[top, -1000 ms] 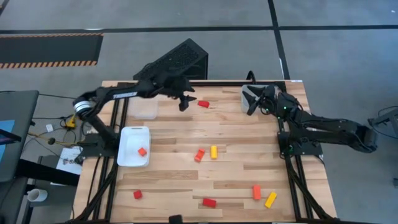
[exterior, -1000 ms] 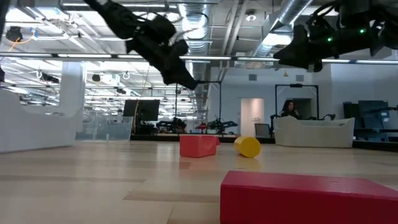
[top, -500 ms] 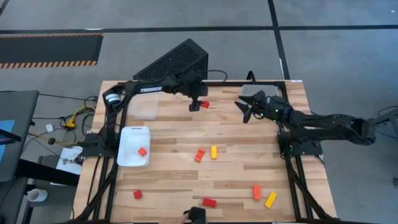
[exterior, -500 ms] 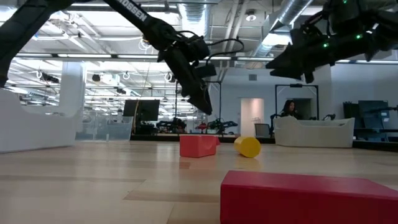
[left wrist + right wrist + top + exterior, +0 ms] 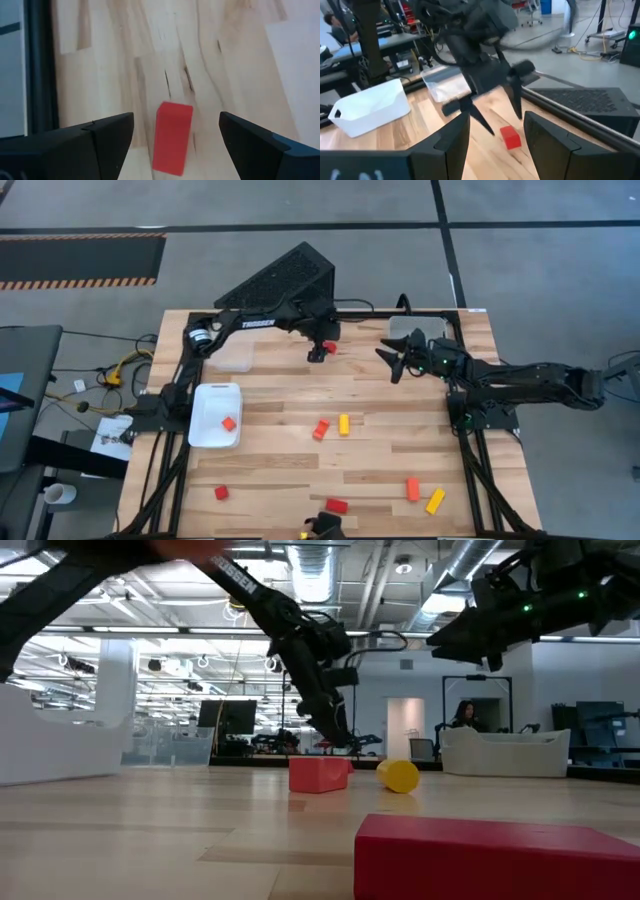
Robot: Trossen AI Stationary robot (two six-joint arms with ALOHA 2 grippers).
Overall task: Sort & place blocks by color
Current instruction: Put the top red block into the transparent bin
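The left gripper (image 5: 320, 351) hangs wide open over a red block (image 5: 172, 137) at the far side of the counter (image 5: 380, 450), holding nothing. The right gripper (image 5: 396, 361) waits nearby, open and empty.

Left pincer (image 5: 176, 137) hangs over pale wooden desk (image 5: 125, 55), two dark fingers (image 5: 107, 135) spread wide apart. Red block (image 5: 171, 137), short bar shape, lies on planks in gap between them, touching neither finger, set closer to one finger than other. Dark frame rail (image 5: 37, 65) runs along desk edge beside pincer.
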